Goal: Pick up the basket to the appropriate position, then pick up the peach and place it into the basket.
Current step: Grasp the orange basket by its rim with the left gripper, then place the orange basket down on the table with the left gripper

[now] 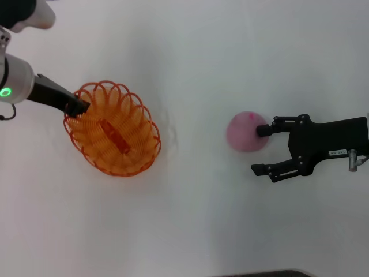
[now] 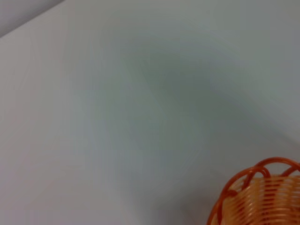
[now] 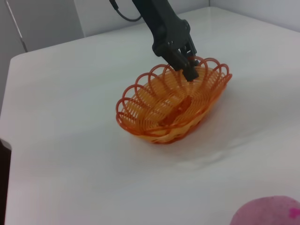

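Nearest the robot, at the bottom edge of the head view, a dark strip [image 1: 271, 273] marks where the white table [image 1: 190, 219] ends; between it and the objects lies a broad band of bare top.

Farther out, at about 3 o'clock from the table's middle, the right gripper [image 1: 263, 150] has its fingers spread wide. One fingertip touches the near-right side of the peach [image 1: 247, 131]; the other hangs apart at the peach's 5 o'clock. So the fruit is not yet between the fingers, only beside them, and it rests on the table. The right wrist view catches just a slice of the peach [image 3: 269, 212] at its corner.

At about 9 o'clock, well apart from the peach, the basket [image 1: 113, 128] sits with the left gripper [image 1: 79, 106] at its rim near 10 o'clock. The right wrist view shows that left gripper [image 3: 187, 68] pinched together on a rim loop of the basket [image 3: 171, 105]. Whether the basket rests flat or is slightly raised I cannot tell.

My judgement: the basket step is in hand or nearly settled; grasping, carrying and dropping the peach all remain.

Between fruit and basket the table is open, so a carry toward 9 o'clock looks unobstructed. The table's far edge shows only in the wrist views.
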